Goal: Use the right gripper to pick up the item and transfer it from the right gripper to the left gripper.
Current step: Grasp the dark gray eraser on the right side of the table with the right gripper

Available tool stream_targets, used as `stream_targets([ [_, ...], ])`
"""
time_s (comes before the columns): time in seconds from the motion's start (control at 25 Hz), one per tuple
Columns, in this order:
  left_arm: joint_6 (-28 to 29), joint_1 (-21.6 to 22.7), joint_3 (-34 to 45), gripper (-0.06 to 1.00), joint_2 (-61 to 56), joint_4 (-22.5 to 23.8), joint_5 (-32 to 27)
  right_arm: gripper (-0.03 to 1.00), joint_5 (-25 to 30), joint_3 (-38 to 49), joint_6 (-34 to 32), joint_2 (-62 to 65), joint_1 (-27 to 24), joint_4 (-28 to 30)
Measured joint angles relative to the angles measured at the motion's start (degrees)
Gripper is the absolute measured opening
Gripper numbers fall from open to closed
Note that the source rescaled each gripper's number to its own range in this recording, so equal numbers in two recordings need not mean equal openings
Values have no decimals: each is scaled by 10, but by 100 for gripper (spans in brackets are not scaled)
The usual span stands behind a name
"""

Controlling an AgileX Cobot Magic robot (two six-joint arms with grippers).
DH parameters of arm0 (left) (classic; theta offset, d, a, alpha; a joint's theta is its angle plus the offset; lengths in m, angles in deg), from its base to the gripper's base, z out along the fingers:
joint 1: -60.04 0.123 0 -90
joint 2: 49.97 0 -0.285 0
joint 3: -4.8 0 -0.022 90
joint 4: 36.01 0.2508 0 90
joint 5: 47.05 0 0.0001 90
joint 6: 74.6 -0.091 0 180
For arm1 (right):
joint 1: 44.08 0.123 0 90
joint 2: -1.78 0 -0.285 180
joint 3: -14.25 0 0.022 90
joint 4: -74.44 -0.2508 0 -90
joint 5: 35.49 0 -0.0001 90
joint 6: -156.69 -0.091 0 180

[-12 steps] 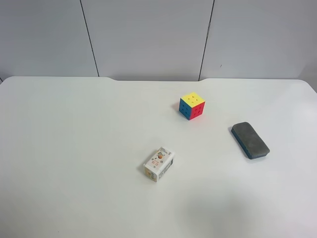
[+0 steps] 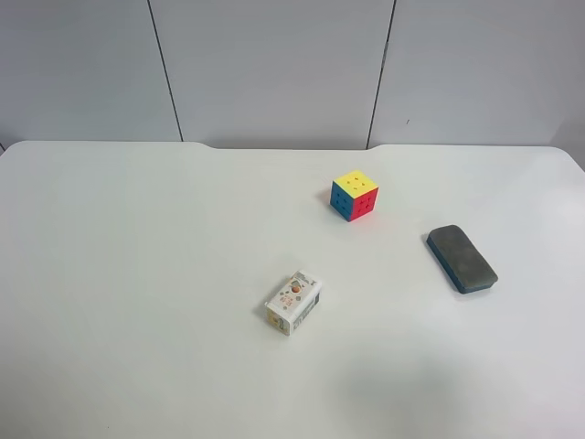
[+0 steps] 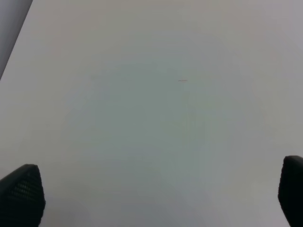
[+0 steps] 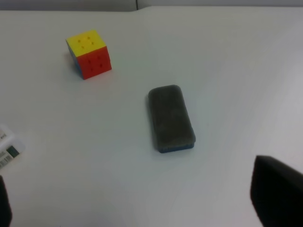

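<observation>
Three items lie on the white table [image 2: 137, 238]. A colourful puzzle cube [image 2: 354, 195] sits at the back; it also shows in the right wrist view [image 4: 89, 53]. A dark grey eraser with a blue base [image 2: 462, 258] lies to the right, and in the right wrist view [image 4: 170, 117] it lies ahead of my right gripper [image 4: 137, 191]. A small white printed box [image 2: 293, 302] lies near the middle; only its corner [image 4: 7, 149] shows in the right wrist view. My right gripper is open and empty above the table. My left gripper [image 3: 156, 177] is open and empty over bare table. Neither arm shows in the exterior view.
Grey wall panels [image 2: 274, 64] stand behind the table's far edge. The table's left half holds no objects. In the left wrist view a table edge [image 3: 14, 42] runs along one corner.
</observation>
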Motion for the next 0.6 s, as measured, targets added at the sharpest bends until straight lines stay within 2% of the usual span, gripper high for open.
stream_targets([
  [0.2, 0, 0, 0, 100, 0, 0, 0, 100, 0, 0, -1, -34, 0, 0],
  [0.44, 0, 0, 0, 100, 0, 0, 0, 100, 0, -6, -9, -185, 0, 0],
  [0.6, 0, 0, 0, 100, 0, 0, 0, 100, -19, -45, -12, -286, 0, 4],
])
